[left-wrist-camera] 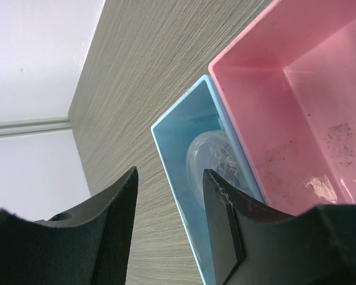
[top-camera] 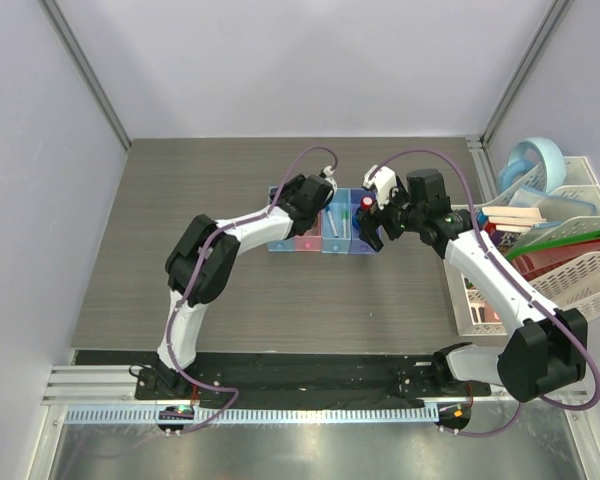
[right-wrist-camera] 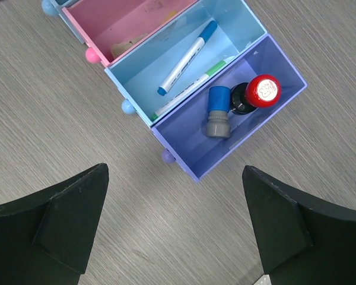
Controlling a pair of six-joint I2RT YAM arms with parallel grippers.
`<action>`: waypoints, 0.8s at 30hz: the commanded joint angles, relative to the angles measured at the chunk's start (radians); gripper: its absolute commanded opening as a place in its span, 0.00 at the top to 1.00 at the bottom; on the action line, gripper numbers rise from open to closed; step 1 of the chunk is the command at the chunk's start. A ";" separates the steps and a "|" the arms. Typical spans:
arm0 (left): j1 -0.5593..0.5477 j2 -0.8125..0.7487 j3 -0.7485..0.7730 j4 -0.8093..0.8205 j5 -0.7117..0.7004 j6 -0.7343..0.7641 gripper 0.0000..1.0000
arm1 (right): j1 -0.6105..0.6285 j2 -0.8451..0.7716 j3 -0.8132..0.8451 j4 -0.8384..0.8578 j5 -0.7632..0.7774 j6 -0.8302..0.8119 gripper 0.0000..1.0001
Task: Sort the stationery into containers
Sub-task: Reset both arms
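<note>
The containers [top-camera: 335, 240] are four joined bins in the middle of the table. In the left wrist view, the clear round roll [left-wrist-camera: 213, 160] lies in the end light blue bin [left-wrist-camera: 172, 142], beside the pink bin [left-wrist-camera: 267, 101]. My left gripper [left-wrist-camera: 169, 175] hangs open over that bin's outer wall, holding nothing. In the right wrist view, two white pens [right-wrist-camera: 187, 56] lie in the other light blue bin [right-wrist-camera: 142, 77]. A red-capped black bottle [right-wrist-camera: 258, 95] and a blue-grey cylinder [right-wrist-camera: 218, 113] sit in the darker blue bin [right-wrist-camera: 196, 145]. A tan block [right-wrist-camera: 127, 44] rests in the pink bin. My right gripper [right-wrist-camera: 175, 171] is open and empty above the near end of the darker blue bin.
A large white rack [top-camera: 580, 270] with books and folders stands at the table's right edge, close to the right arm. Grey walls close in the table at the back and on both sides. The left arm's head [top-camera: 305, 195] hides the leftmost bins from above.
</note>
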 commanded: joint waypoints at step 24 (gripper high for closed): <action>-0.086 -0.003 0.037 -0.110 -0.074 -0.052 0.49 | -0.027 -0.063 0.033 0.039 -0.034 0.029 0.00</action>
